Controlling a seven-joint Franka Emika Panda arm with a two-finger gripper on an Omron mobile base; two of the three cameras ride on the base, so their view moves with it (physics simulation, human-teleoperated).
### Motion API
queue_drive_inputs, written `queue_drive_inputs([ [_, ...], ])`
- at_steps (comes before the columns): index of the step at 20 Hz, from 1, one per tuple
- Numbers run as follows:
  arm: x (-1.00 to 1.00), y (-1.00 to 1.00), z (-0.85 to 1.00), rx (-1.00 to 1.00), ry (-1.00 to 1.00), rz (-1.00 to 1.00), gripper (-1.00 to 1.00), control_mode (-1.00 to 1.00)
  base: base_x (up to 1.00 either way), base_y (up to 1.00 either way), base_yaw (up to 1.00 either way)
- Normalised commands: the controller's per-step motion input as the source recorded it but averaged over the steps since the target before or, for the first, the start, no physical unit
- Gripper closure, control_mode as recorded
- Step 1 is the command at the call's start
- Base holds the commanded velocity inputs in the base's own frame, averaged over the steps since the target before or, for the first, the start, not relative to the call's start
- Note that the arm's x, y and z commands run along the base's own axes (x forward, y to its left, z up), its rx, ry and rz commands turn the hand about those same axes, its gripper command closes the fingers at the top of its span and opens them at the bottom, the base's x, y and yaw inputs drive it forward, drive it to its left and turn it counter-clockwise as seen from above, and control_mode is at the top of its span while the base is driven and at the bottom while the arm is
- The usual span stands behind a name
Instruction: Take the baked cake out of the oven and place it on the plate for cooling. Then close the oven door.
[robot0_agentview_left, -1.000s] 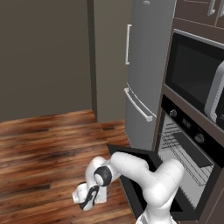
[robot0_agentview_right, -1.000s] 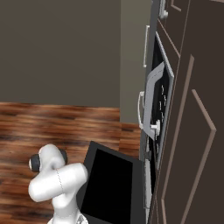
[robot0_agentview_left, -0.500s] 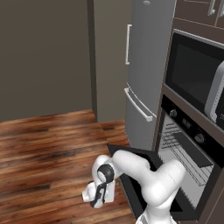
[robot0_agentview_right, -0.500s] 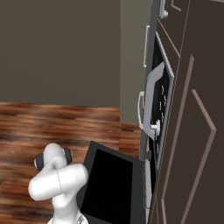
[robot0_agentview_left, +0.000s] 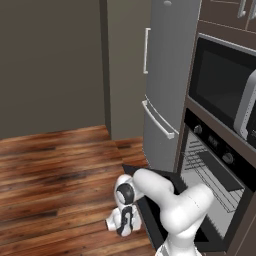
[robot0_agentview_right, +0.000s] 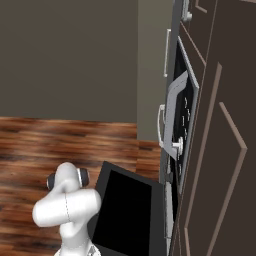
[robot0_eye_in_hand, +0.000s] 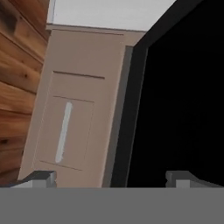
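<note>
Floor (robot0_agentview_left: 50, 165): glossy brown wood planks, visible grain. Oven door (robot0_agentview_right: 127, 212): smooth black glass, dark frame. Oven (robot0_agentview_left: 215, 175): black front, thin metal wire racks (robot0_agentview_left: 210, 172). Fridge (robot0_agentview_left: 167, 75): matt grey metal look, silver bar handles. Cabinetry (robot0_agentview_right: 220, 150): matt brown wood panels. Arm: smooth white plastic, dark joints.

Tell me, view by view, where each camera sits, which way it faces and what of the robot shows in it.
Left base view: behind the arm's left, facing the fridge, microwave and oven; the arm bends low, its gripper beside the dropped oven door.
Right base view: behind the arm's right, looking along the cabinets at the wood floor; white arm at lower left.
Hand view: on the hand, facing the door's black underside and a cabinet door; fingertips wide apart.
Both base views share the open oven door.
</note>
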Motion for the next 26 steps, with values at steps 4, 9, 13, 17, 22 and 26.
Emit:
queue_drive_inputs([
  [4,0.05,-0.42,-0.04,-0.19,-0.17,-0.03,-1.00,-1.00,0.00,0.00,0.00],
  [9,0.03,-0.40,0.14,-0.30,-0.26,-0.09,-1.00,-1.00,0.00,0.00,0.00],
  [13,0.00,-0.31,0.39,-0.34,-0.27,-0.12,-1.00,-1.00,0.00,0.00,0.00],
  [17,0.00,-0.25,0.50,-0.33,-0.27,-0.12,-1.00,-1.00,0.00,0.00,0.00],
  [22,0.00,-0.28,0.57,-0.34,-0.27,-0.14,-1.00,-1.00,0.00,0.00,0.00],
  [26,0.00,-0.45,0.58,-0.38,-0.26,-0.15,-1.00,-1.00,0.00,0.00,0.00],
])
